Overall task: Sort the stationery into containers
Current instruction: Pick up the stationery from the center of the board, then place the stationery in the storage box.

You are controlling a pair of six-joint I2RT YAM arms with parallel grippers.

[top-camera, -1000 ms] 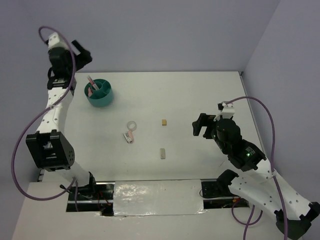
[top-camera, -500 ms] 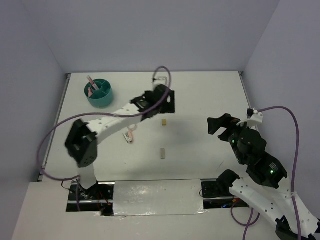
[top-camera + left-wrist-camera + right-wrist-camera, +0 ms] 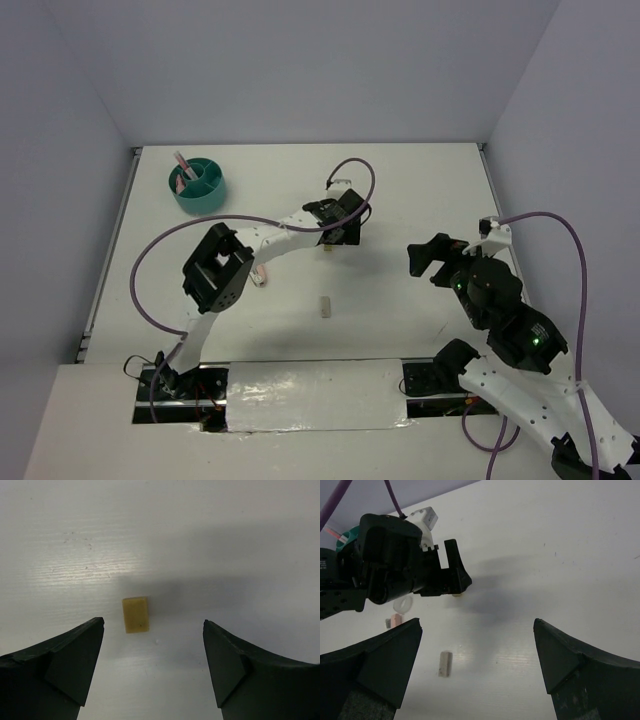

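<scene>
A small tan block lies flat on the white table. My left gripper hangs open just above it, one finger on each side, touching nothing. From above, the left gripper covers most of the tan block. A pale oblong piece lies nearer the arms. The pink piece peeks out beside the left arm. The teal cup stands far left with a pink pen in it. My right gripper hovers open and empty at the right. A clear ring shows in the right wrist view.
The left arm's forearm stretches from its base across the table's middle, passing over the ring and the pink piece. Purple cables loop above both arms. Lavender walls close the table at the back and both sides.
The left arm has swung from the teal cup at the far left to the table's middle and come down over the tan block. The right gripper has shifted a little.
</scene>
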